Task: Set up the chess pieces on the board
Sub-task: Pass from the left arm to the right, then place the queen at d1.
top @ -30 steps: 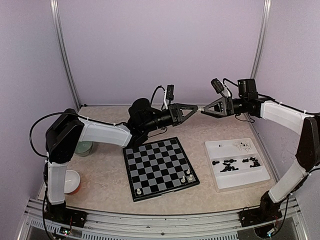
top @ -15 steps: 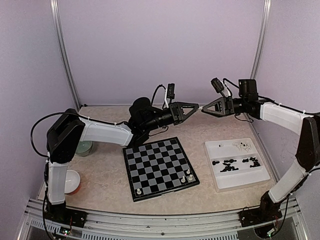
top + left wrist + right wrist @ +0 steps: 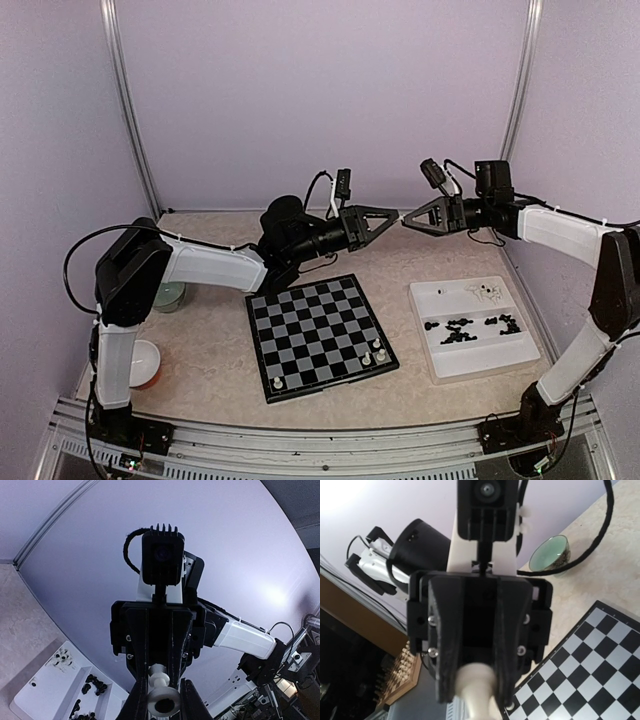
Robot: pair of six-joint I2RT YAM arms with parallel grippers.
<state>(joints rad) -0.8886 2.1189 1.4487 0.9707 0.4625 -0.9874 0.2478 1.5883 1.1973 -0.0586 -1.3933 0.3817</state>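
1. Lilac matte walls (image 3: 320,90) close in the booth, with slim aluminium posts (image 3: 125,110) at the far corners; the table (image 3: 200,350) is a beige slab with marble-like veining
2. Near the middle of the table the board (image 3: 310,340) lies flat and slightly turned, a square of black and grey checks inside a thin black rim
3. A few cream-white chess pieces (image 3: 277,382) stand on its near rows: one by the near left corner and a small cluster towards the near right corner
4. To the right of the board, apart from it, sits a shallow white tray (image 3: 470,365) of smooth plastic, rectangular and split into compartments; black pieces (image 3: 458,330) lie heaped in the middle one and a few cream pieces (image 3: 488,291) lie in the far one
5. Both arms, smooth white shells with black joints, are raised above the table behind the board, their black triangular fingers pointing at each other tip to tip
6. The left gripper (image 3: 393,217) is clenched on a cream-white held piece (image 3: 161,700), whose round base faces the left wrist camera between that arm's own fingers
7. The right gripper (image 3: 408,220) clasps the other end of the held piece, with the narrow top pinched between its ribbed black fingers
8. A glossy green bowl (image 3: 167,296) sits left of the board, and a white bowl (image 3: 143,362) sits nearer the table's front edge
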